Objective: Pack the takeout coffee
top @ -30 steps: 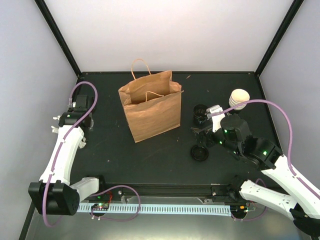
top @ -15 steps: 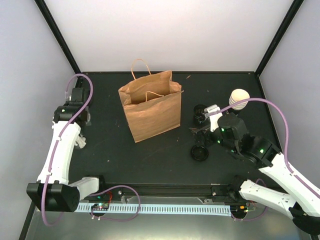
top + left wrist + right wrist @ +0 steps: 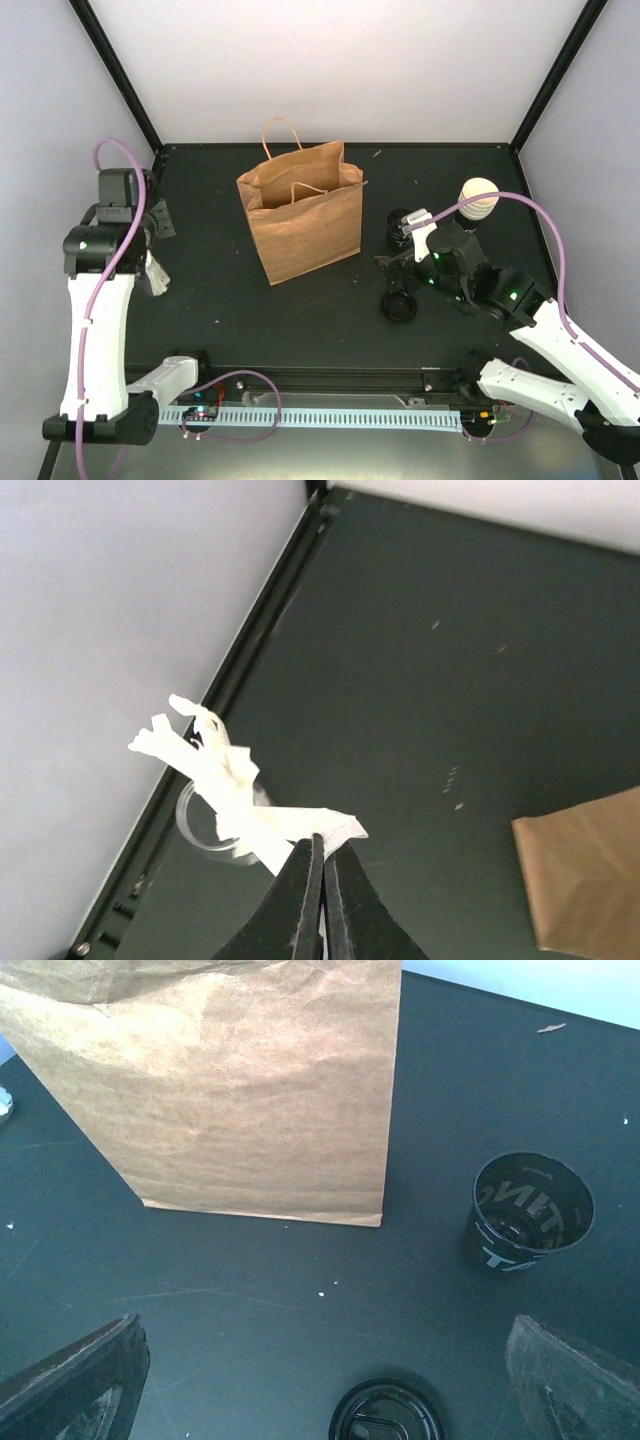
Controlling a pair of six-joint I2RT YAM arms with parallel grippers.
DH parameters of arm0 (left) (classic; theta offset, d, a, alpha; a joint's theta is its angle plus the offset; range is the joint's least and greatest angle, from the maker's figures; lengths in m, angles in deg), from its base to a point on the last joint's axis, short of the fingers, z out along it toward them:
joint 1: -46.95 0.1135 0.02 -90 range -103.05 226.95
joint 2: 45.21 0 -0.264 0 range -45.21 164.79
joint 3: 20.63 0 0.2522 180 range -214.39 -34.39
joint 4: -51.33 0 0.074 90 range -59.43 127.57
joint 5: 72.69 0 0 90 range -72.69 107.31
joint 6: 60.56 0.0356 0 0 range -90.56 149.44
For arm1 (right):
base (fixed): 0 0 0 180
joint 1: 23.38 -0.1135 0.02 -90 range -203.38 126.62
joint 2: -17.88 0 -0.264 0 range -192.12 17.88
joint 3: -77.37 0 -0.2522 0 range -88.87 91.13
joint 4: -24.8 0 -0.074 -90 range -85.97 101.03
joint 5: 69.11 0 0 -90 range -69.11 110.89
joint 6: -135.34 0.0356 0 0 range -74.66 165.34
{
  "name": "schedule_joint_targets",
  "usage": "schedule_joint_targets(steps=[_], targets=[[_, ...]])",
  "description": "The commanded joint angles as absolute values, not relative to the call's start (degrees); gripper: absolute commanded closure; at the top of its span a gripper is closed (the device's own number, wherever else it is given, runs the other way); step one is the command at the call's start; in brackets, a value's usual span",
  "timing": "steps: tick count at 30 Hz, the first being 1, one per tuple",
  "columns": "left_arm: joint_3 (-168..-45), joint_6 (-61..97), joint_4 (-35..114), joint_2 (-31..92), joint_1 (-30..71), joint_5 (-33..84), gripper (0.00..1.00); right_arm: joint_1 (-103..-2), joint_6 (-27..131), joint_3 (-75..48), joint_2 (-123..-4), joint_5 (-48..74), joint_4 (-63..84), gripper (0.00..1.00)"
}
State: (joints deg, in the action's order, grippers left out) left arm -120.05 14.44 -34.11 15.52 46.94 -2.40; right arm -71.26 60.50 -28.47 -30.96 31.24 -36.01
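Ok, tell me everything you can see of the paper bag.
The paper bag is brown kraft paper, creased, with two twisted paper handles. It stands upright, mouth open, on the dark table, left of the black cup. Nothing but the table touches it. What is inside cannot be seen.

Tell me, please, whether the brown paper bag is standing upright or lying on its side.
Upright: the brown paper bag stands on its base, its mouth open toward the top camera and both handles sticking up.

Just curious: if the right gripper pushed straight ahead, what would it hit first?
Likely the black lid lying low ahead of the right gripper, or the table just past it; depth is unclear.
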Motion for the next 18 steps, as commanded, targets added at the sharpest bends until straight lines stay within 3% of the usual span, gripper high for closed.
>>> schedule_joint_targets(steps=[1,18], targets=[[-125.2,15.1,-33.8,11.0,47.0,4.4,0.98,-71.2,60.4,-26.8,-31.4,31.7,-35.4,0.0],[-137.2,11.3,-27.1,4.1,47.0,30.9,0.99,-71.2,61.1,-25.6,-32.6,33.3,-36.3,0.0]])
